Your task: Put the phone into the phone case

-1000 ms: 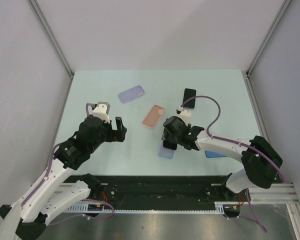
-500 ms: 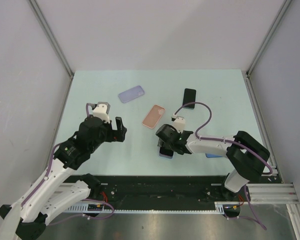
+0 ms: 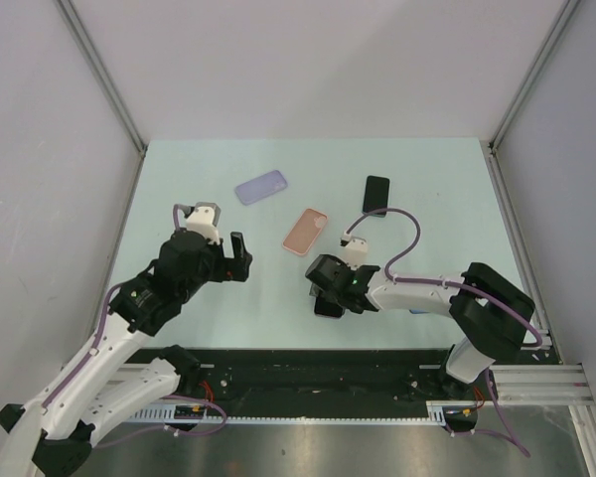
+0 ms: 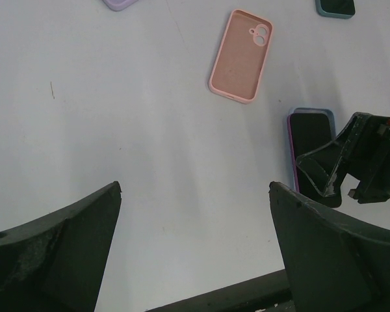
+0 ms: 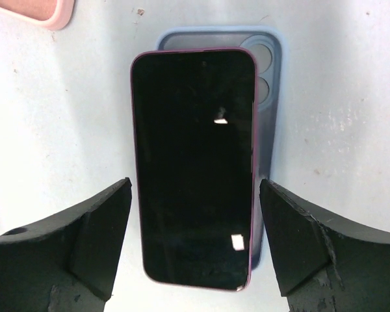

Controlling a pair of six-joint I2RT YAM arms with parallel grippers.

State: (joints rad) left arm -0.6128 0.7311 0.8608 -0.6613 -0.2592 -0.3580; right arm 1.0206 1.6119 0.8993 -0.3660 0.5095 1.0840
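Phone, purple-rimmed black glass slab (image 5: 194, 166): stiff, slick, fragile, I judge; mid-frame, askew on pale blue case (image 5: 270, 130). Hold: long edges. My right pincer (image 5: 195, 195) straddles it, released.

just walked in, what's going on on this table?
The right tool hovers open over a black-screened phone with a purple rim, not gripping it. The phone lies on a light blue phone case but shifted sideways, not seated in it. The left tool hangs open off to the side, holding nothing.

Overhead and both downward wrist cameras share the phone (image 5: 194, 166)
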